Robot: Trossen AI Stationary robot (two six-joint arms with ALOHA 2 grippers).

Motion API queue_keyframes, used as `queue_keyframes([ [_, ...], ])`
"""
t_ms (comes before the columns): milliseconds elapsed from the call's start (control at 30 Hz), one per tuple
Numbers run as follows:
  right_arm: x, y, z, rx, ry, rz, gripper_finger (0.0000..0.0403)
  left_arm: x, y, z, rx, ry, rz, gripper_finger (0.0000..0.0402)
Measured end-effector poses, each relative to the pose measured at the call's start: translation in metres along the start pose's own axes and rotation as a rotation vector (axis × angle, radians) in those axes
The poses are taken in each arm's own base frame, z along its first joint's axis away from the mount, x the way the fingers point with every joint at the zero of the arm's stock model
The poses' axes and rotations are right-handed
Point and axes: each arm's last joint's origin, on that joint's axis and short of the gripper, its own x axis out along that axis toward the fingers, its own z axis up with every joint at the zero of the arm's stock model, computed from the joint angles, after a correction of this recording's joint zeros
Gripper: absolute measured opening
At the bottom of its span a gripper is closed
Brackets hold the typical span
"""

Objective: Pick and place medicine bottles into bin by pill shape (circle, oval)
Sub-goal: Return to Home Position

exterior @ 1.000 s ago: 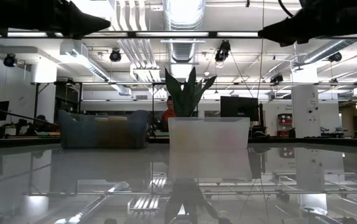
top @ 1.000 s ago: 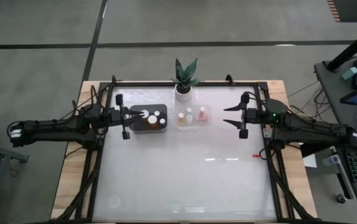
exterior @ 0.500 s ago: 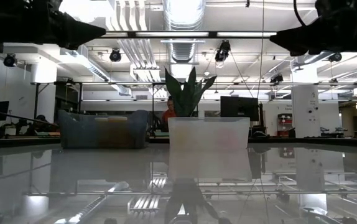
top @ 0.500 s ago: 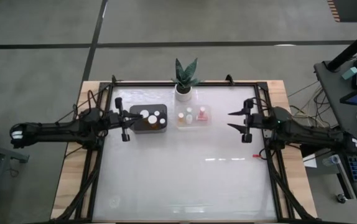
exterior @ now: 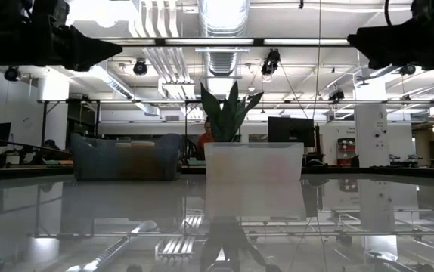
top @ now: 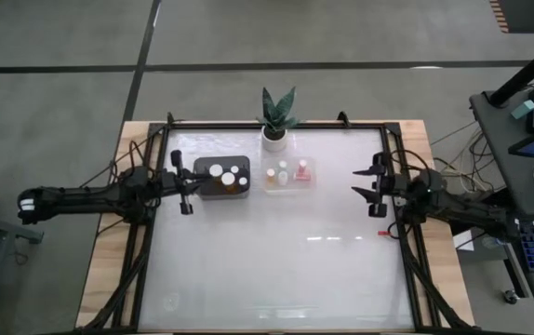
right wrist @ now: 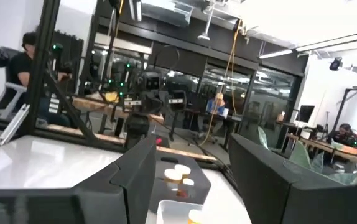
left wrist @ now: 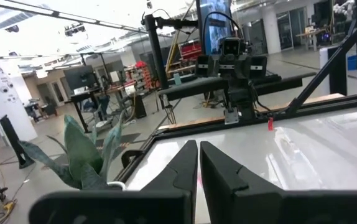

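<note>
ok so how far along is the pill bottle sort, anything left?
Done, it seems: medicine bottles sit in the black bin and the transparent bin, and none shows loose on the table. In hand: nothing; the left end effector is shut and empty above the left part of the black bin, the right end effector open and empty right of the transparent bin. Left: probably only the return to home.

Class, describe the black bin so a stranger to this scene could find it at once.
On the white table, find the potted plant at the far edge. Two bins sit side by side before it. The black bin is the one nearer the left arm, dark and opaque, unlike the transparent bin beside it.
</note>
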Motion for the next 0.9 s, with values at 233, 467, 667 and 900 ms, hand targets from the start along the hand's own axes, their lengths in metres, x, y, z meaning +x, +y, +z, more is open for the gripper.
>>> queue_keyframes([
  [233,-0.004,0.002,-0.002,0.032,0.008,0.002,0.0191,-0.012,-0.002,-0.009,-0.052,-0.054,0.013,0.0003],
  [467,-0.005,0.003,-0.009,0.113,0.081,0.014,0.0181,-0.023,-0.004,-0.017,-0.069,-0.103,0.025,0.0003],
  [667,-0.005,0.004,-0.012,0.144,0.111,0.017,0.0149,-0.027,-0.004,-0.018,-0.061,-0.100,0.024,0.0003],
  [900,-0.005,0.004,-0.013,0.213,0.115,0.005,0.0123,-0.026,-0.005,-0.022,-0.051,-0.057,0.022,0.0003],
])
